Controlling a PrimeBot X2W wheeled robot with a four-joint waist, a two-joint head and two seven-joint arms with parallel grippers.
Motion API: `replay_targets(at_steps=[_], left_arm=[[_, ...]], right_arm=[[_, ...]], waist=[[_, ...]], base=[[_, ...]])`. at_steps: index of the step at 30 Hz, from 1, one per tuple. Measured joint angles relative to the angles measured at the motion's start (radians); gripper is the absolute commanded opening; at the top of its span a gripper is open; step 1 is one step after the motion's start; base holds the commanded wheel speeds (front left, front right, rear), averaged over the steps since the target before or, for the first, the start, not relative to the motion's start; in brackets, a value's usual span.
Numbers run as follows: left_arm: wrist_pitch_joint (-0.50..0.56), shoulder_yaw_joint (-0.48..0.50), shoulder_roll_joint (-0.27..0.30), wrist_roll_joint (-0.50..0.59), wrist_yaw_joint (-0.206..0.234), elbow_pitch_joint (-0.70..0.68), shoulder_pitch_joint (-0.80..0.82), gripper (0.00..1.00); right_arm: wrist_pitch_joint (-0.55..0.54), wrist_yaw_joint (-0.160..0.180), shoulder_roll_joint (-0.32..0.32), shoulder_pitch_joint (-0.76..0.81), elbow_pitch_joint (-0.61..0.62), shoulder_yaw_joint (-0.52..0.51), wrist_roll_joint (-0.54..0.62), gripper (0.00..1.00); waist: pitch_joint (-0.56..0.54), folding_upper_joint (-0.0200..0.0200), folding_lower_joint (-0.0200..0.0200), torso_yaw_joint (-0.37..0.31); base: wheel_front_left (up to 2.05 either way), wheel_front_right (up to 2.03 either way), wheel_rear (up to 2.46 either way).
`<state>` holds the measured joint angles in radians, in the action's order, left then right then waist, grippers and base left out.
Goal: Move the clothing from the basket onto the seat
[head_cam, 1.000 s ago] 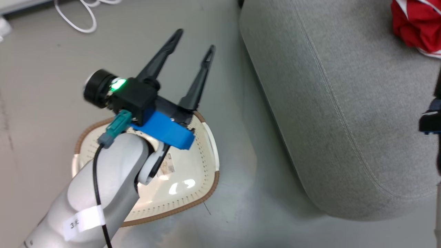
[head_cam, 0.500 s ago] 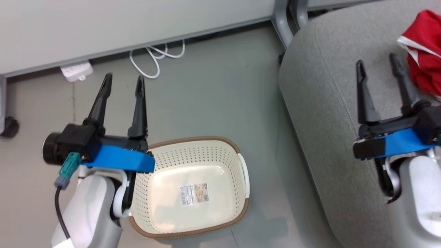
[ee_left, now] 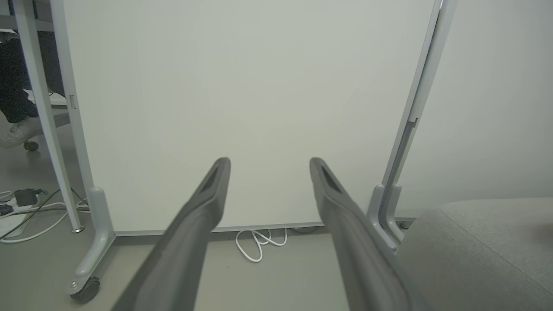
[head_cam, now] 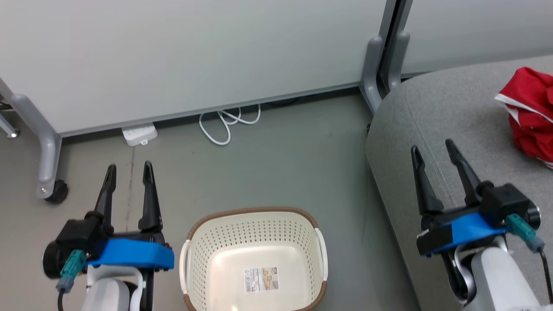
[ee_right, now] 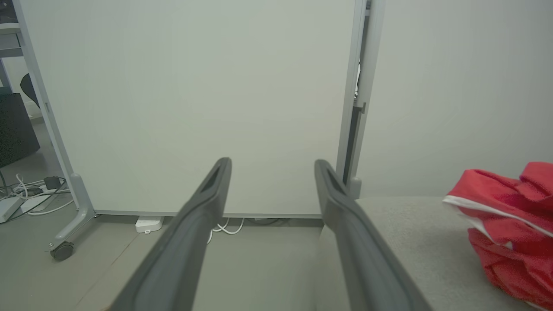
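**Basket empty, clothing on the seat**

Nearest, the basket (head_cam: 255, 235) sits empty on the floor between the left gripper (head_cam: 129, 166) and the right gripper (head_cam: 432, 144). Both have their fingers spread wide and hold nothing. Farther right, red clothing (head_cam: 529, 112) lies on the seat (head_cam: 453, 108), cut off by the frame edge, so it is possibly both garments. The task looks unfinished; the clothing is still on the seat.

Head view: a pale panel (head_cam: 194, 56) spans 9 to 12 o'clock, a second panel (head_cam: 475, 30) stands at 2 o'clock, with grey posts (head_cam: 380, 65) between them. On the grey floor (head_cam: 281, 164) a coiled white cable (head_cam: 227, 123) lies at 10 o'clock by the panel's foot. A white plug block (head_cam: 139, 134) lies at its 9 o'clock, and a castor (head_cam: 56, 192) at the block's 8 o'clock. Left wrist view: at 9 o'clock, a person's pale shoe (ee_left: 19, 131) and dark trouser leg (ee_left: 13, 86); at the shoe's 6 o'clock, a black adapter (ee_left: 26, 197) among loose cords (ee_left: 30, 229)
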<state>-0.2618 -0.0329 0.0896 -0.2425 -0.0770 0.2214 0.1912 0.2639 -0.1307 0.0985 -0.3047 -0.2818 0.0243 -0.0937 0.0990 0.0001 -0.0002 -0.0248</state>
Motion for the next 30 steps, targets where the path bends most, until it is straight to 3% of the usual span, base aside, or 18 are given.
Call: replay_targets(at_steps=[12, 30], left_arm=[[0.0, 0.053, -0.034, 0.035, -0.036, 0.044, -0.113, 1.0], [0.0, 0.04, -0.038, 0.021, -0.044, 0.08, -0.144, 1.0]], right_arm=[[0.0, 0.0, -0.03, 0.146, -0.014, -0.029, -0.021, 1.0], [0.0, 0.0, -0.046, 0.21, -0.036, -0.04, -0.048, 1.0]], waist=[[-0.09, 0.0, 0.0, 0.036], [-0.14, 0.0, 0.0001, 0.079]], base=[[0.0, 0.0, 0.0], [0.0, 0.0, 0.0]])
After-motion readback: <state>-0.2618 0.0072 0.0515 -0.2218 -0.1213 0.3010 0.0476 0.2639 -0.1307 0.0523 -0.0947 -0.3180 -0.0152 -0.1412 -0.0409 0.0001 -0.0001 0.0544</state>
